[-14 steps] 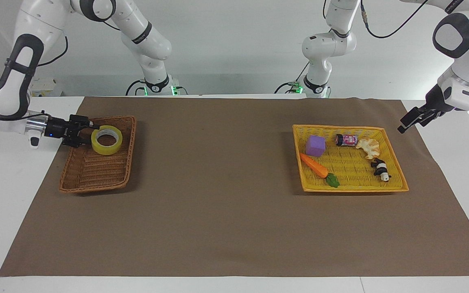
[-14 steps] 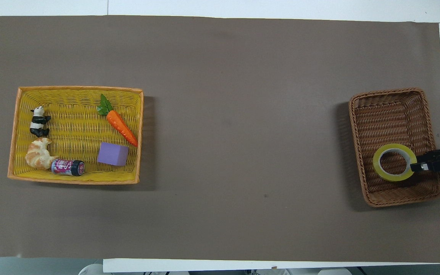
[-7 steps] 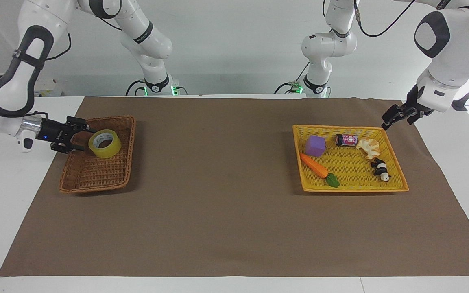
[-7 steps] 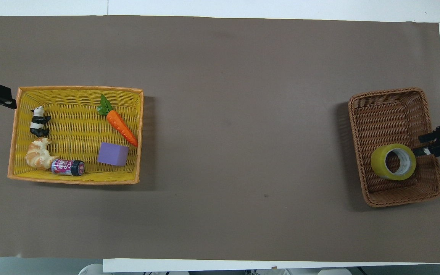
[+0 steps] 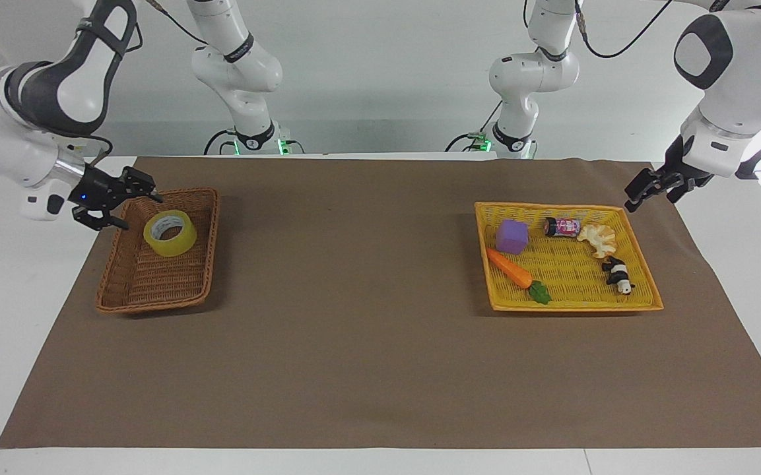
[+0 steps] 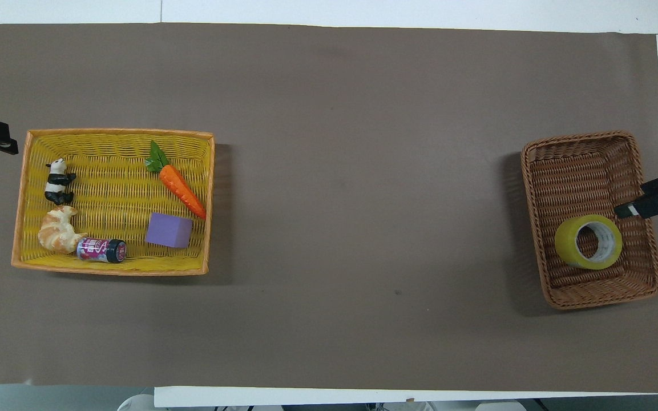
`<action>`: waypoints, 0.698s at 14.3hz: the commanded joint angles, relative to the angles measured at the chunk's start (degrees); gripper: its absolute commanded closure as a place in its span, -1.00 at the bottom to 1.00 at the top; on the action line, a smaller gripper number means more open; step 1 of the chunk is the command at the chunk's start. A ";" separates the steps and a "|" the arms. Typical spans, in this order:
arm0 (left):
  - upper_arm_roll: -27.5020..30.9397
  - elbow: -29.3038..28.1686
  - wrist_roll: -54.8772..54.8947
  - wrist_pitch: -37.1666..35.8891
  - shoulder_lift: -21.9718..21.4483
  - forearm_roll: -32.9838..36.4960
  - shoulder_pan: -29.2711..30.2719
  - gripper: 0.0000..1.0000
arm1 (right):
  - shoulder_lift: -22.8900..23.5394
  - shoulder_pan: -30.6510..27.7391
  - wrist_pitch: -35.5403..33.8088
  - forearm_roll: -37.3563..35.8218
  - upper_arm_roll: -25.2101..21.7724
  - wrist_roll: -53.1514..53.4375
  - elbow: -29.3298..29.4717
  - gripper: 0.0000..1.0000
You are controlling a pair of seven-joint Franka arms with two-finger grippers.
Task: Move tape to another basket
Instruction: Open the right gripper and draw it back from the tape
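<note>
- My right gripper (image 5: pixel 137 210) hangs spread and empty over the basket (image 5: pixel 156 293) rim; the tape (image 5: pixel 169 232) lies just beside it, inside.
- The facing view shows that gap; overhead, only my fingertips (image 6: pixel 628 212) show.
- My left gripper (image 5: pixel 644 191), spread, waits by the yellow tray (image 5: pixel 571 304).

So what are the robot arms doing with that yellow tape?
The tape lies in the brown basket, at the end nearer the robots. Nothing holds it. The right end effector is open, in the air over the basket's outer rim beside the tape. The left end effector waits, open, by a corner of the yellow basket, which holds a carrot, a purple block and other small toys.
</note>
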 commanded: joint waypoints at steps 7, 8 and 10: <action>-3.63 3.30 0.39 -6.96 0.40 0.11 1.07 -1.00 | -3.97 4.90 -7.46 -7.86 -0.26 35.46 10.96 -1.00; -3.54 3.31 1.26 -7.58 0.49 0.20 0.90 -1.00 | -3.88 4.64 -9.22 -8.12 -0.44 36.08 12.53 -1.00; -3.36 3.31 3.64 -8.11 0.40 0.29 0.63 -1.00 | -4.14 4.37 -11.51 -9.52 0.09 36.09 14.66 -1.00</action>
